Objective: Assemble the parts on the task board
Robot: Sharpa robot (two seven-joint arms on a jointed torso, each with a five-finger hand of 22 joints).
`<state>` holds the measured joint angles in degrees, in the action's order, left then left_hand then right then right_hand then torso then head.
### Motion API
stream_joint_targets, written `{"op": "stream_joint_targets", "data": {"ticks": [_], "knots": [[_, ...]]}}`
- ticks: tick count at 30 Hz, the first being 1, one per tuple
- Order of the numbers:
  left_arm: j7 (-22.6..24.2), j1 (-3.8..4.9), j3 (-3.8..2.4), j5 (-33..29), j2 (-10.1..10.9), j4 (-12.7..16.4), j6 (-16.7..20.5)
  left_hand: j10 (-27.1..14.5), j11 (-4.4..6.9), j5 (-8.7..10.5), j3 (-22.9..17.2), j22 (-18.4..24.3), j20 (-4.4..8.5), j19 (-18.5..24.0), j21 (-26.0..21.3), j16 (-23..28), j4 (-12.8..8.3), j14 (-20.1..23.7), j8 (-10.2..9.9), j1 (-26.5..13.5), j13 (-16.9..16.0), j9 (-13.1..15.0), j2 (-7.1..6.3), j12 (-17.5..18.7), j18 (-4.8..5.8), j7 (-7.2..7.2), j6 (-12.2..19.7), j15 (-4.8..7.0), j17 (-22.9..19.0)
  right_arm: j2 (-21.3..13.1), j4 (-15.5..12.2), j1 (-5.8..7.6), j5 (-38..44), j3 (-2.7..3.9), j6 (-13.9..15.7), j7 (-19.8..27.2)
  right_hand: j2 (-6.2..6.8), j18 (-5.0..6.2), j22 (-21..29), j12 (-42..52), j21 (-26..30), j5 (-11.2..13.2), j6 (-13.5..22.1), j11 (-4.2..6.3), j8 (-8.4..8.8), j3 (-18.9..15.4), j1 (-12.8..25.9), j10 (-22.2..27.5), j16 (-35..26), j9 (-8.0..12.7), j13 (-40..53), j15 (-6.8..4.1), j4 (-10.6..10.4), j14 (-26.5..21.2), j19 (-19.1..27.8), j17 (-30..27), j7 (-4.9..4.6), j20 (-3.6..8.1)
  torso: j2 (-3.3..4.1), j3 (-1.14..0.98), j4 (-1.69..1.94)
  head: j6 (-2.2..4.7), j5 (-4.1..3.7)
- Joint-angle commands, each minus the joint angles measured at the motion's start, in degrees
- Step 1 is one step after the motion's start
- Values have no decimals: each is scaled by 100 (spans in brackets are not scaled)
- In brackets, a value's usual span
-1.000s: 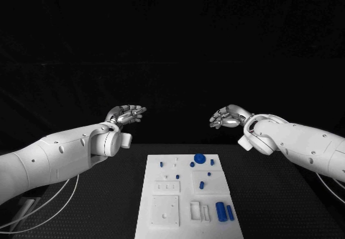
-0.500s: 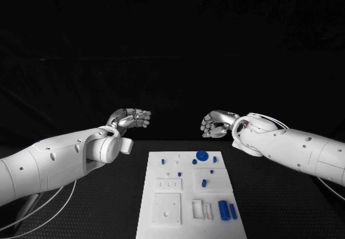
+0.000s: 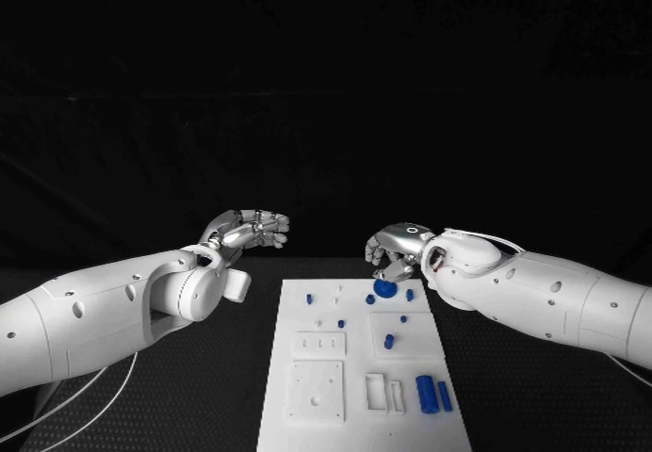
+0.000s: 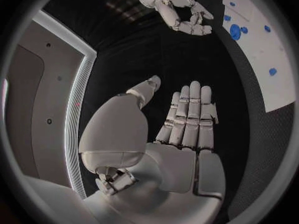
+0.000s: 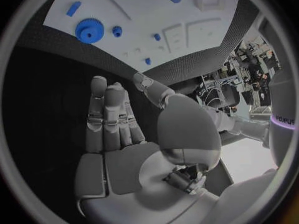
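Head view: the right hand (image 3: 394, 252), fingers curled and holding nothing, hangs over the blue gear (image 3: 386, 289) at the upper end of the task board (image 3: 313, 414), frame centre; left hand (image 3: 250, 229) hovers centre-left, fingers loosely curled, empty. Compared with 0.5 s ago, the right hand sits lower and nearer the gear.

Left wrist view: fingers straight, together.

Right wrist view: fingers curled; gear (image 5: 90, 31) upper left. Risk: a skewed descent could knock the neighbouring blue pegs (image 3: 369, 299).

white task board (image 3: 306, 377) with blue parts (image 3: 386, 289) on black table (image 3: 203, 395).
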<state>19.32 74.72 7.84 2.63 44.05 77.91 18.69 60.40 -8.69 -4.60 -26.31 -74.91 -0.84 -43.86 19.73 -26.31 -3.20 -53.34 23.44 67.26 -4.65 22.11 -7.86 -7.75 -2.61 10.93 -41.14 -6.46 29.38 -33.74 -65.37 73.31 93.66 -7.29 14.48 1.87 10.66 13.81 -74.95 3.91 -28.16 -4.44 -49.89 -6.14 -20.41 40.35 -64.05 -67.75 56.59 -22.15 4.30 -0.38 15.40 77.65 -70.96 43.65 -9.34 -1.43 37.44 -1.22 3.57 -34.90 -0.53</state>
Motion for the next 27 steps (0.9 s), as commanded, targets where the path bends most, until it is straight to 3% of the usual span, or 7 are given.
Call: {"op": "stream_joint_targets", "data": {"ticks": [1,9,14,27], "knots": [[92,8,-8,-13,10,78,-102,32,-1,-27,-10,-105,6,-26,0,38,-34,-34,-25,-59,9,-8,1,23,-102,15,-46,-2,6,28,42,-33,529,-22,-17,-154,74,119,-142,-23,-51,29,11,-11,42,53,-18,67,82,8,-19,12,-12,-33,-24,8,44,32,104,-20,36,11,-20],[79,8,-11,-50,21,156,-128,32,-8,-27,-16,-105,7,-27,-1,57,-52,-40,-46,-90,22,-20,7,49,-99,21,-49,-3,13,96,124,-153,658,-59,-57,-160,111,119,-138,-22,-169,47,33,-34,61,108,-31,150,290,9,-40,33,-39,-62,-54,-4,49,60,220,-37,108,-6,-99],[57,8,-11,-51,33,189,-142,32,-12,-27,-19,-105,7,-26,-1,66,-63,-43,-57,-104,29,-27,7,63,-99,24,-49,-3,16,115,156,-192,659,-65,-69,-160,128,119,-135,-25,-208,52,48,-47,70,120,-31,204,361,10,-47,46,-47,-79,-57,-20,51,61,282,-55,126,13,-107],[31,8,-12,-52,8,212,-181,25,-26,-25,-30,-105,6,-25,-3,93,-92,-51,-86,-144,46,-43,9,104,-97,38,-49,-6,27,197,315,-270,857,-123,-110,-212,131,119,-132,-20,-242,57,56,-44,74,142,-47,232,430,9,-47,44,-47,-93,-59,-39,59,65,384,-69,155,17,-126]]}}
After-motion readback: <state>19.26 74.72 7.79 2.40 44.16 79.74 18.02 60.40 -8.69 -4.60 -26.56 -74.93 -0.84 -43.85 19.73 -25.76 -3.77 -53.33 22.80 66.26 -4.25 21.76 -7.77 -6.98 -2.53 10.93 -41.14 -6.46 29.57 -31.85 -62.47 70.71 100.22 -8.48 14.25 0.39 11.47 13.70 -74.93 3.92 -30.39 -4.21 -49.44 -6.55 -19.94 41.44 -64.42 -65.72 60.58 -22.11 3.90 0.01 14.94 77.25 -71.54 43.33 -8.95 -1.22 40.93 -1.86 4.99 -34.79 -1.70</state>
